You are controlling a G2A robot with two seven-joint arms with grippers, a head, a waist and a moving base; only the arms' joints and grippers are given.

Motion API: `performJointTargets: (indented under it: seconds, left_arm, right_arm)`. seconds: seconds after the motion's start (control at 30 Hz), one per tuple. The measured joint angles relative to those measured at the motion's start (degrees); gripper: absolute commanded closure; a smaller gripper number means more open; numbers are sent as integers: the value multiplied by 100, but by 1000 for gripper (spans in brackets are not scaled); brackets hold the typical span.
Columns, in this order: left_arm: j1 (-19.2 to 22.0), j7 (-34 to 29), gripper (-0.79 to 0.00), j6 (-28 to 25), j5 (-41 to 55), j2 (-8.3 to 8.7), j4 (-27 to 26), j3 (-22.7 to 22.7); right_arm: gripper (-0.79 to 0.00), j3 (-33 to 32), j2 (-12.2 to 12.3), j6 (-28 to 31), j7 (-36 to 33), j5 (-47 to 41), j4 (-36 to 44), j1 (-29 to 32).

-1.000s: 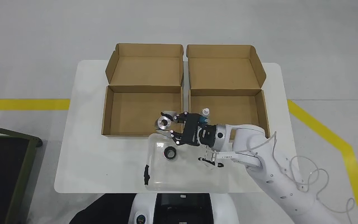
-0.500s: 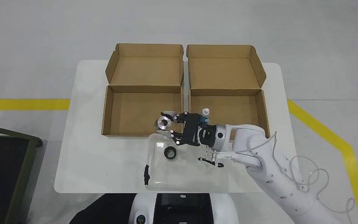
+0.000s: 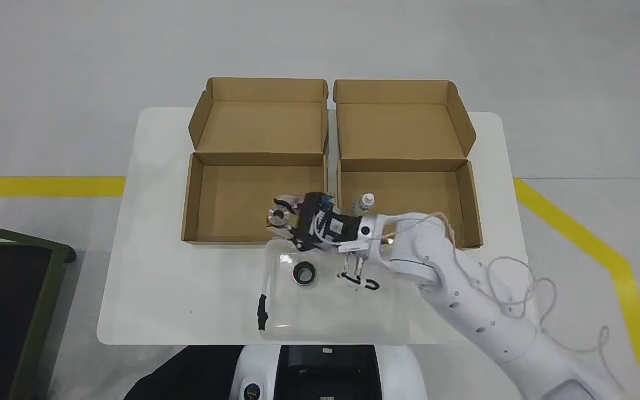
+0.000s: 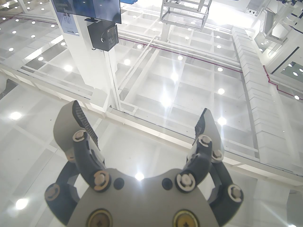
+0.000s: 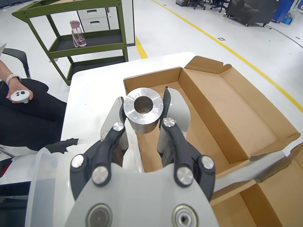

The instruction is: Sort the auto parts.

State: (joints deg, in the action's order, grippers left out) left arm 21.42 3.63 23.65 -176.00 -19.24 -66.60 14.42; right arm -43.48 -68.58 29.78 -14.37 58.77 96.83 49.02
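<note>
A shiny metal ring (image 5: pixel 143 106) with a round bore sits between the fingers of my right gripper (image 5: pixel 143 96), which is shut on it. From above, the right gripper (image 3: pixel 284 216) holds the metal ring (image 3: pixel 278 215) over the near right corner of the left cardboard box (image 3: pixel 230 205). The right cardboard box (image 3: pixel 420 200) lies beside it, with a small white-capped part (image 3: pixel 368 200) at its near left corner. A clear tray (image 3: pixel 330 310) at the table's front holds a black ring (image 3: pixel 303 272). My left gripper (image 4: pixel 140 107) is open and points up at the ceiling.
Both boxes have their lids folded back toward the far edge of the white table (image 3: pixel 150 250). A strip of black tape (image 3: pixel 260 310) sticks to the tray's left rim. A green shelf cart (image 5: pixel 71 24) stands on the floor beyond the table's left side.
My right gripper has shifted left with the metal ring, from the left box's near right edge to farther over its inside. The tray's ring has not moved.
</note>
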Motion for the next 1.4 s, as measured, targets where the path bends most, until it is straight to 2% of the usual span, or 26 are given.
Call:
performJointTargets:
  seconds: [0.37,0.7,1.1,1.4]
  left_arm:
    - [0,0,-785,0,0,0,0,0]
    - [0,0,-785,0,0,0,0,0]
    - [0,0,-785,0,0,0,0,0]
    - [0,0,-785,0,0,0,0,0]
  right_arm:
    - [0,804,-482,-469,-370,-132,-915,-754]
    - [0,1443,-1054,-812,-845,-441,-1927,-1441]
    - [0,1829,-1621,-983,-1267,-616,-2954,-1910]
    - [-6,1895,-1903,-1005,-1420,-602,-3545,-2055]
